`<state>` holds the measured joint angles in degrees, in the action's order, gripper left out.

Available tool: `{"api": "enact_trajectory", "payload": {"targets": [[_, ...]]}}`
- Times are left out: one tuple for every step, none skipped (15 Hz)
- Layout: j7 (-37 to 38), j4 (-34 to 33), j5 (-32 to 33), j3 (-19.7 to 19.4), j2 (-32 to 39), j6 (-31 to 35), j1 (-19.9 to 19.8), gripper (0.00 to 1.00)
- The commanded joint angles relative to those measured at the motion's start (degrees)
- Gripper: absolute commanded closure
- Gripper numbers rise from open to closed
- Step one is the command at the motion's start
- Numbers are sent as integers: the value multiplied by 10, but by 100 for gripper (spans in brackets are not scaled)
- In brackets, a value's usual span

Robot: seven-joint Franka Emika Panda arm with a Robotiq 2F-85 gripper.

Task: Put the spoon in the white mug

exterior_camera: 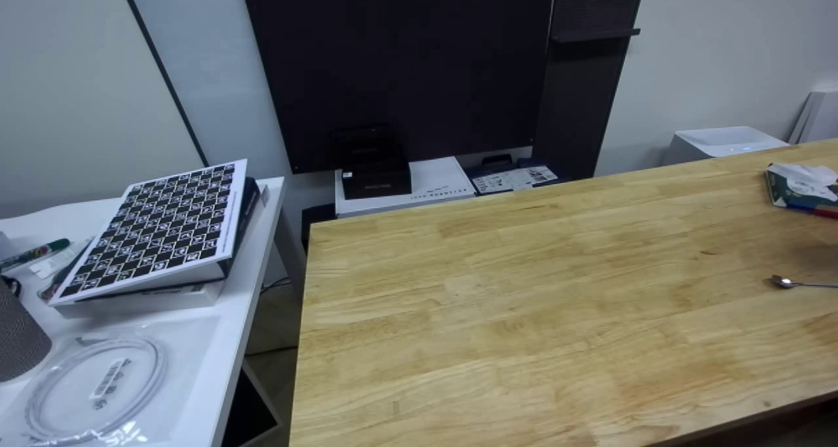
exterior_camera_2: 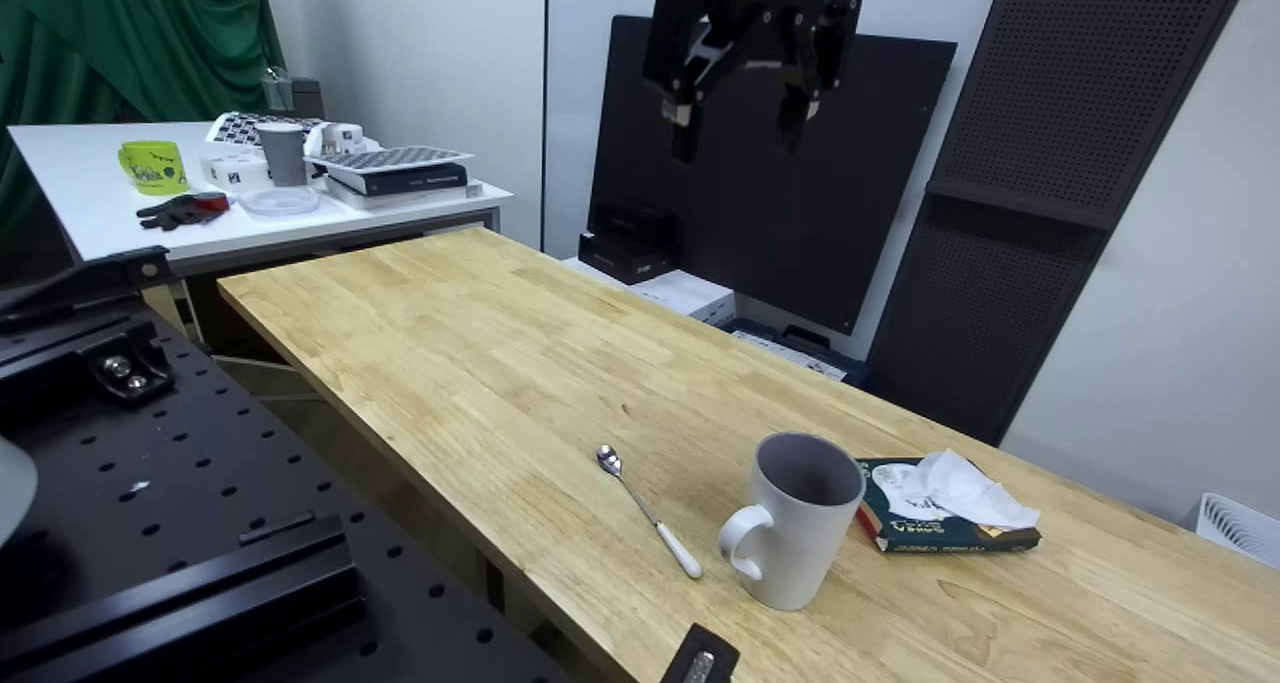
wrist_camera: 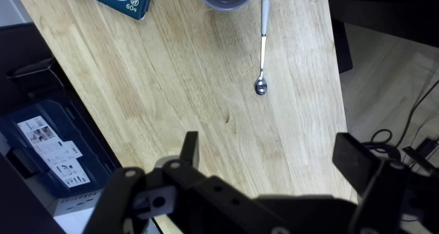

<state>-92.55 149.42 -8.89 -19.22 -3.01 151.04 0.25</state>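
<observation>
1. A slender, white-handled metal spoon lies on the pale wooden tabletop.
2. Above hangs the black metal gripper, marked "ROBOTIQ", its fingers wide apart around nothing.
3. A white cylindrical ceramic mug stands just beside the spoon.
4. A flat dark-green tissue box shows "60" in the wrist view.

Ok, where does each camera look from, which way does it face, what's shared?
In an exterior view: raised opposite the dark panel, facing it across the tabletop; no robot part shows.
In an exterior view: raised, looking down along the tabletop, past the white mug, toward the side table; open gripper at top.
Wrist view: on the wrist, facing down at the spoon; gripper's fingers at bottom.
Shared in both exterior views: spoon, teal packet, dark panel.
</observation>
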Motion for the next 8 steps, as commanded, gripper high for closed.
{"api": "enact_trajectory", "payload": {"targets": [[-12,-46,-8,40,68,-1,-36,0],[-9,-54,-3,50,82,1,-46,0],[-9,-62,-2,59,95,-1,-55,0],[-7,-70,0,68,107,-2,-63,0],[-5,-76,4,77,117,-1,-71,0],[-2,-82,9,84,127,0,-78,0],[-1,-87,11,91,136,3,-85,0],[-1,-89,13,98,145,9,-91,0]]}}
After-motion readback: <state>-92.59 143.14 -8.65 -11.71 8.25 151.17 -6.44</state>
